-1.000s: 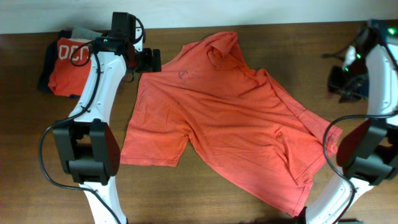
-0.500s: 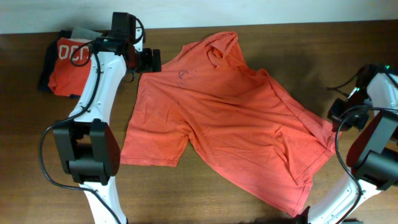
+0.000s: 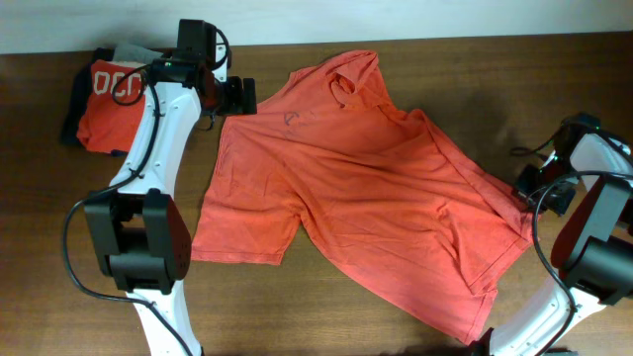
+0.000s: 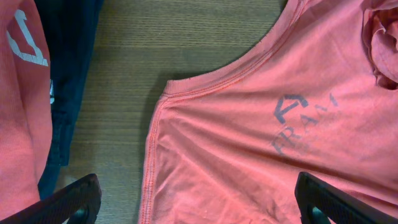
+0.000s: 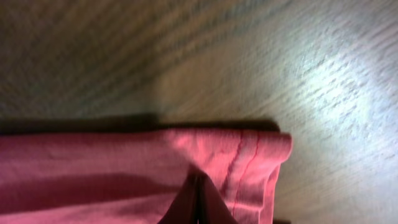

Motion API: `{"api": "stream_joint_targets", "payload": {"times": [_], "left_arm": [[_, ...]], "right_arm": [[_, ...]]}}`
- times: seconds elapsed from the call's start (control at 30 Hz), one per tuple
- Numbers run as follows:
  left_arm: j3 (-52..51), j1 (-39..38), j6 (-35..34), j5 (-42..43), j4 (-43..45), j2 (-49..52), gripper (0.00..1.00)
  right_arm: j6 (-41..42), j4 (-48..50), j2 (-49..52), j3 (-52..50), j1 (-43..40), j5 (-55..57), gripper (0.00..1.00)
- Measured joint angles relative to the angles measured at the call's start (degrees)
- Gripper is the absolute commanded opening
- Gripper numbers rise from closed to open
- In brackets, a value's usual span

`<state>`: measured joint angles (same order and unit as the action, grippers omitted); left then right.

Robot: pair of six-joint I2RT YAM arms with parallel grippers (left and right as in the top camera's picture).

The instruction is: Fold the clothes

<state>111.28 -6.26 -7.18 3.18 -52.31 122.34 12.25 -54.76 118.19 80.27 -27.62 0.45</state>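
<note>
On the table the T-shirt lies spread, rumpled and unfolded across the middle, so all folding is left, with the right tool clenched on its right-side edge and the left tool released above the logo shoulder.

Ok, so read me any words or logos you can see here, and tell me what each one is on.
"FRAM": faded dark print beside a small roof-shaped mark, on the chest of the coral T-shirt; any further letters are unclear.
Large white characters on the folded red garment: partly hidden, not surely readable.
Nothing else legible.
</note>
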Motion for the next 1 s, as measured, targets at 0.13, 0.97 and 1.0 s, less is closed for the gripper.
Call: {"api": "stream_joint_targets", "payload": {"times": [0.13, 0.97, 1.0], "left_arm": [[0.00, 0.00, 0.00, 0.02, 0.00, 0.00, 0.99], [0.00, 0.00, 0.00, 0.02, -0.02, 0.00, 0.99], [0.00, 0.00, 0.00, 0.02, -0.02, 0.00, 0.99]], "right_arm": [[0.00, 5.27, -0.70, -1.16, 0.00, 0.50, 0.04], [-2.80, 34.82, 4.55, 0.70, -0.02, 7.98, 0.04], [-3.21, 34.38, 4.87, 1.44, -0.04, 8.20, 0.04]]}}
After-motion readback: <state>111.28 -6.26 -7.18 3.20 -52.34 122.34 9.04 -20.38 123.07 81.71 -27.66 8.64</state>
